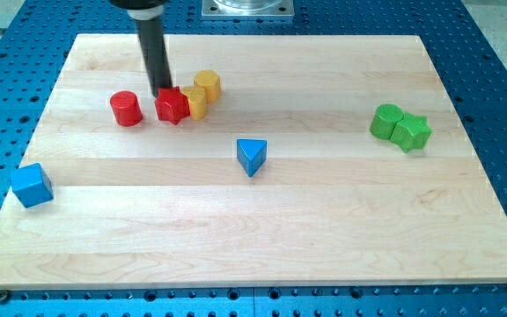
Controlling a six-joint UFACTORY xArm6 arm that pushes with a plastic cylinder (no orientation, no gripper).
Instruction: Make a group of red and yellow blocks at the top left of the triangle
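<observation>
The rod has no hand to open or close; my tip (pixel 162 92) touches the top edge of the red star block (pixel 172 106) in the upper left of the frame. The red cylinder (pixel 126 108) stands left of it, apart; two yellow blocks (pixel 202 92) touch at its right; the blue triangle (pixel 252 156) lies lower right. These blocks look light, stiff and slippery, so push them low and centred.
</observation>
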